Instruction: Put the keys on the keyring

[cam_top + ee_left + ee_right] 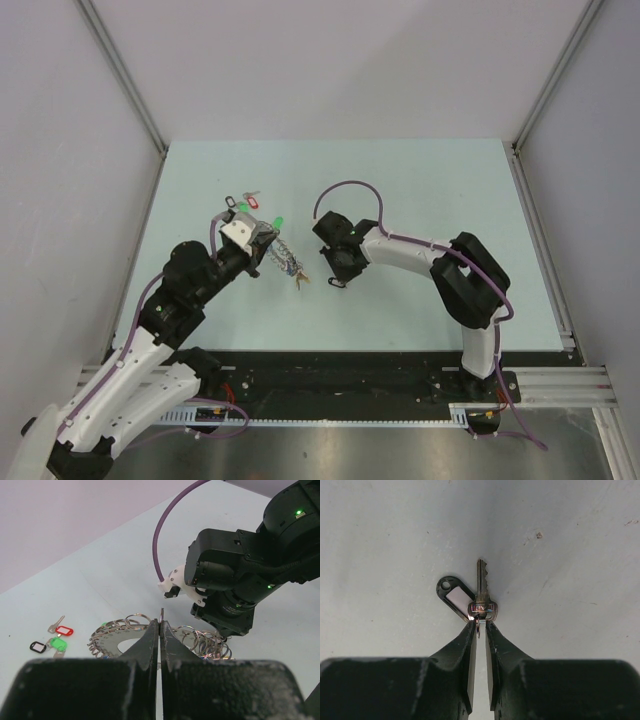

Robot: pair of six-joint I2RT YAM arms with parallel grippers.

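— Pale worktop [420,200], overhead: where was the keyring [285,262]?
— Nearer the left edge, in the left gripper [270,250]. The right gripper [336,276] was just beside it.
— Left wrist?
— Jaws shut on its rim.
— Right wrist?
— Narrow jaws closing on the small ring at the key's head, blade pointing away.

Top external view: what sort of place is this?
Most likely a purpose-built robot test cell, not a home or workshop: plain grey wall panels in aluminium framing enclose a pale-green tabletop, and a black-and-white left arm and right arm are bolted to a black base rail.
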